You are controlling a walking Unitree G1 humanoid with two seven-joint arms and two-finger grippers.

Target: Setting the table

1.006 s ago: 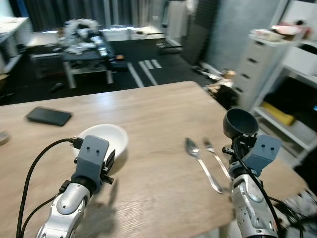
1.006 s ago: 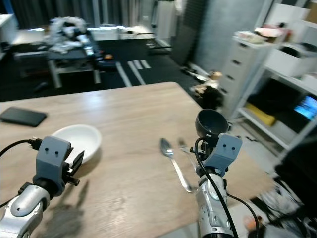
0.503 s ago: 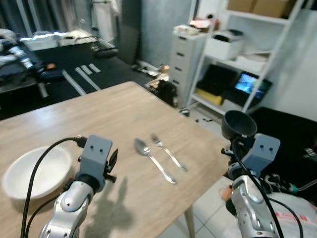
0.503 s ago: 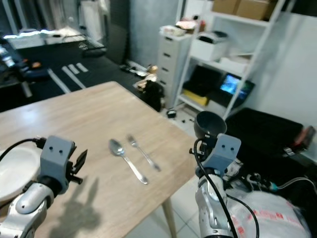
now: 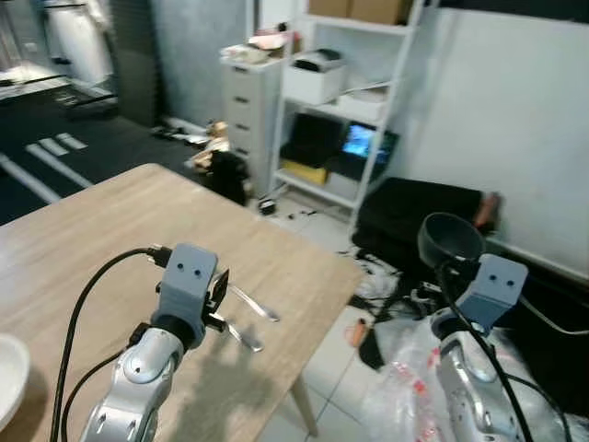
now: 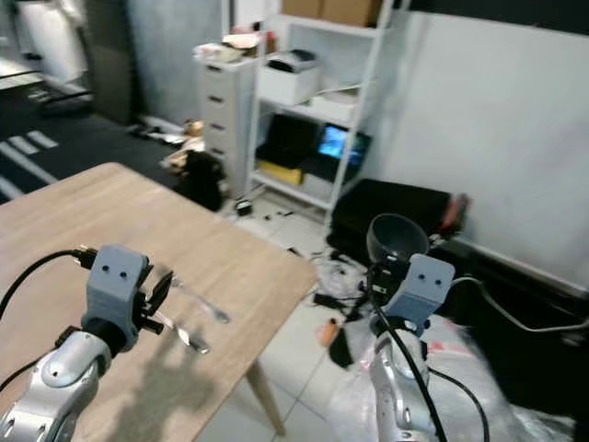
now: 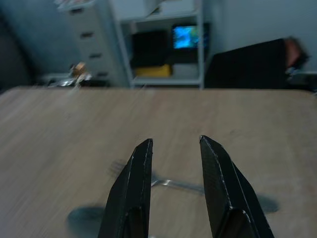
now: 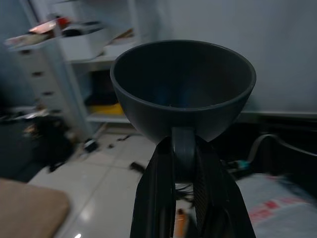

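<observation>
Wooden bench (image 5: 83,239) sits to the robot's left; right arm hangs out past its corner, over cluttered floor. Right tool (image 8: 184,148) is clenched on the handle of a dark cup (image 8: 183,89), held upright w/ mouth up. Judged risk: thin handle grip could slip or swing, dropping the cup on tile. Left tool (image 7: 174,163) is released, empty, above the bench w/ a spoon & fork (image 5: 248,304) just beyond; could knock them.

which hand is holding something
The right hand: its fingers are shut on a dark cup's handle. The left hand is open, above the table.
</observation>
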